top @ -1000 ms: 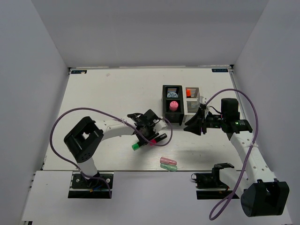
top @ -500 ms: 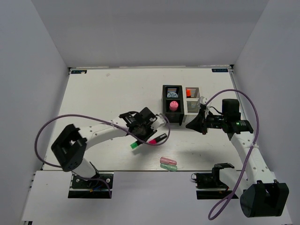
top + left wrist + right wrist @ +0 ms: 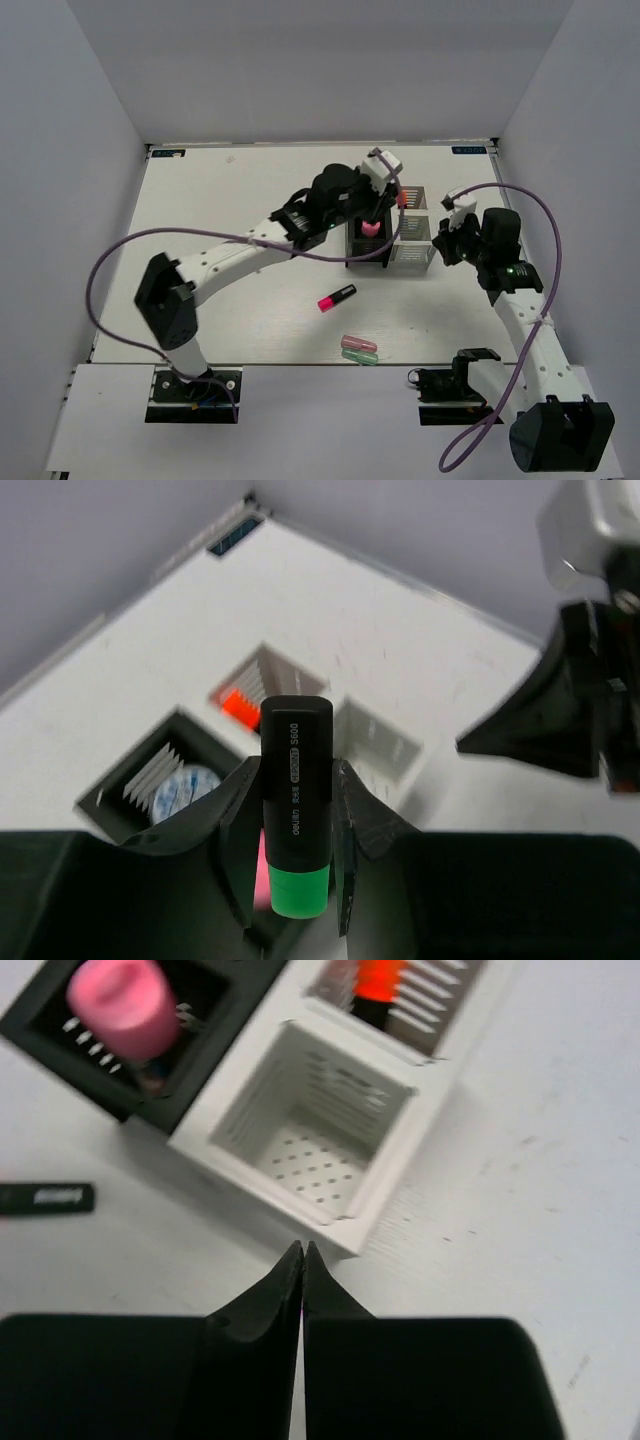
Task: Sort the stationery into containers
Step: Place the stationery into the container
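Green-capped black marker sits clamped in the partly closed jaws of the left gripper, above the white mesh bin and the black mesh bin at its 9 o'clock, so I judge the step in hand is dropping it. The next move calls for lining it over the white compartment with the orange-capped marker, then opening. The right gripper, at 3 o'clock of the white bin, is closed on nothing; a pink-capped black marker and two pastel oblong pieces lie at 6 to 7 o'clock of the black bin.
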`<act>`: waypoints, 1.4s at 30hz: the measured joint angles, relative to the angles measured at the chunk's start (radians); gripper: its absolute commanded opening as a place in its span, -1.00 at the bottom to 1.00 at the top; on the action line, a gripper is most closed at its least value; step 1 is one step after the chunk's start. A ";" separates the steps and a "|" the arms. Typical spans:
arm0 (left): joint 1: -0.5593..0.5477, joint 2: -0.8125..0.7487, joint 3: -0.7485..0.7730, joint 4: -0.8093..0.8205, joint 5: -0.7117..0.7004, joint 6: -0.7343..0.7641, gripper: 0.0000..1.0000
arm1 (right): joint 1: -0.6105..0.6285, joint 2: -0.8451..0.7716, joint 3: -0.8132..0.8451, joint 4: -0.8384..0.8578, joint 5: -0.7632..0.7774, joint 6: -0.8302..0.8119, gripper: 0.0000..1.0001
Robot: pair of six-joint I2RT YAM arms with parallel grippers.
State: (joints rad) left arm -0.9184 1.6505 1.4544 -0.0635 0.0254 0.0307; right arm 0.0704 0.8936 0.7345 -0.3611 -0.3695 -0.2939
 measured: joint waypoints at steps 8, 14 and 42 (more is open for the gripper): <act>0.006 0.406 0.293 0.276 0.002 -0.062 -0.99 | -0.039 -0.009 -0.008 0.053 0.136 0.076 -0.12; 0.024 0.572 0.494 0.319 -0.001 -0.126 -0.99 | -0.076 -0.008 -0.013 0.058 0.132 0.093 -0.09; 0.071 0.702 0.537 0.326 -0.042 -0.278 -0.36 | -0.201 -0.021 -0.047 0.076 0.012 0.130 0.46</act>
State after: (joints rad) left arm -0.8474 2.3520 1.9915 0.2623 -0.0166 -0.2478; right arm -0.1310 0.8730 0.6880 -0.2848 -0.3573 -0.1638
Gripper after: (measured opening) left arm 0.390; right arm 0.684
